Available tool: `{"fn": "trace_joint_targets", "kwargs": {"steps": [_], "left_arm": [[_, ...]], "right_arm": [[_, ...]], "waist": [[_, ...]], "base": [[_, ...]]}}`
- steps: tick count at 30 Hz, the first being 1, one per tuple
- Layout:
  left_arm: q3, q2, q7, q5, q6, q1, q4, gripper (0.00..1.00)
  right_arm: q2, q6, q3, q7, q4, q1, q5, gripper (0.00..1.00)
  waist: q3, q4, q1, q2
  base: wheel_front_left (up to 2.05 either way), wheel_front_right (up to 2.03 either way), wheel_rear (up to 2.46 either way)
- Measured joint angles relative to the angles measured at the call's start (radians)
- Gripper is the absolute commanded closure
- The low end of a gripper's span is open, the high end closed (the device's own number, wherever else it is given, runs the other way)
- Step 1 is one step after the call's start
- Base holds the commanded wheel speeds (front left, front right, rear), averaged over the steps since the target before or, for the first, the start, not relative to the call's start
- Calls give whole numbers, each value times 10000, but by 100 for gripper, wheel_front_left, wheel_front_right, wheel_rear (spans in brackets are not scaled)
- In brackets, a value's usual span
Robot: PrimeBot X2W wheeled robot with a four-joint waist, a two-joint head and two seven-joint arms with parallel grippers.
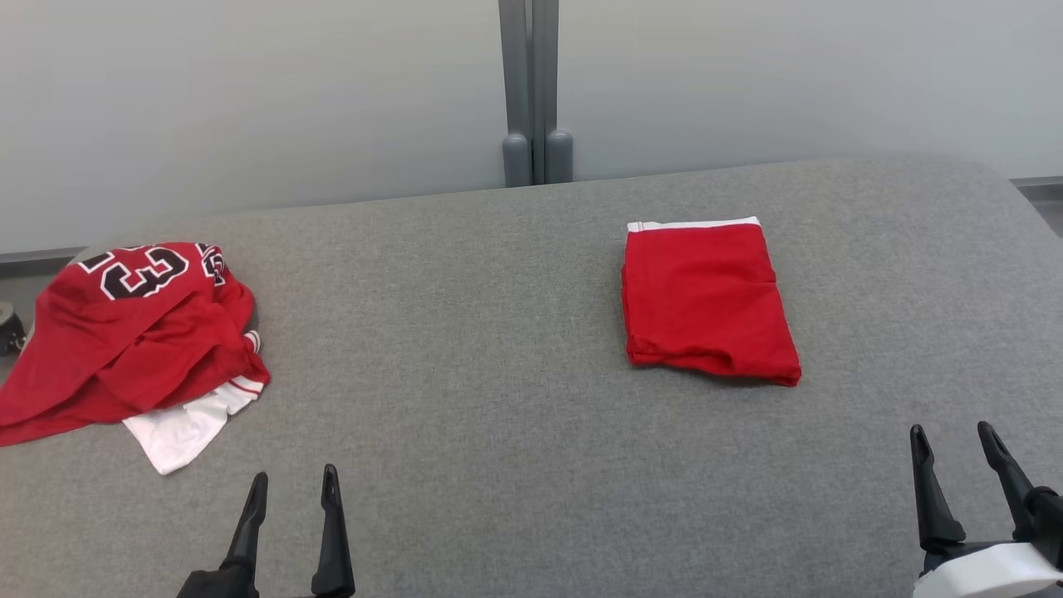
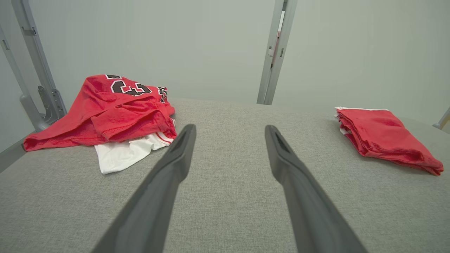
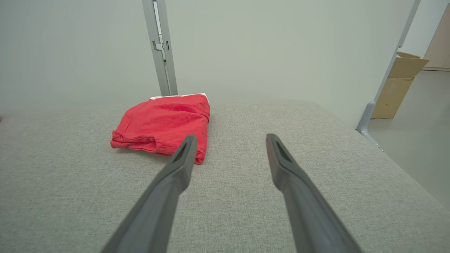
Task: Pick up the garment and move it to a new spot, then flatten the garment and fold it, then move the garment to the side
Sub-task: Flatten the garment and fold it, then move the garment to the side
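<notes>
Currently, item one: red jersey [image 1: 124, 332], lying crumpled over a white garment [image 1: 187, 423] at the left edge of the grey padded table [image 1: 465, 349]. Item two: folded red garment [image 1: 706, 303], sitting toward the far right corner, seemingly finished and set aside. Left gripper [image 1: 295, 472] and right gripper [image 1: 951, 427] are hovering at the near edge, fingers spread, holding nothing. Pickup is probably beginning, calling for a right-arm reach to the folded garment. Right wrist view is adding a cardboard box [image 3: 399, 84] on the floor past the right edge.
</notes>
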Motion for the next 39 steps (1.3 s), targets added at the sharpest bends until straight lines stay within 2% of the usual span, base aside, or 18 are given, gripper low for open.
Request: {"fn": "trace_joint_targets", "kwargs": {"steps": [10, 16, 19, 23, 28, 30, 35, 39], "left_arm": [[19, 0, 0, -12, 35, 30, 36, 0], [25, 0, 0, -13, 42, 23, 0, 0], [-104, 2, 0, -36, 44, -61, 25, 0], [-470, 2, 0, -102, 73, -753, -36, 0], [-867, -2, 0, -169, 107, -1429, 13, 0], [-1024, 0, 0, -196, 107, -1677, 69, 0], [-1521, -2, 0, -368, 188, -2160, 213, 0], [-1801, 0, 0, -520, 255, -2359, 224, 0]], "right_arm": [[67, 0, 25, 0, 228, -11, 8, 0], [282, 0, 111, 17, 1108, -502, 1124, 0], [157, 0, 163, 673, 1369, -1546, 2080, 0], [-316, -2, 73, 2293, 1526, -3450, 3147, 0], [-874, -4, 510, 4780, 2257, -5353, 3582, 0], [-1035, -4, 596, 5402, 2673, -5958, 3526, 0], [-1220, -4, 742, 6059, 4065, -6936, 2926, 0], [-1151, -2, 803, 6040, 5162, -7412, 2750, 0]], "waist": [[-2, 37, 0, 0], [211, 65, 0, 0], [427, 60, 0, 0], [946, 66, 0, 0], [1785, 160, 1, 0], [2099, 221, 1, 0], [2724, 559, 1, 0], [2970, 988, 1, 0]], "base": [[0, 0, 0], [0, 0, 0], [0, 0, 0], [0, 0, 0], [0, 0, 0], [0, 0, 0], [0, 0, 0], [0, 0, 0]]}}
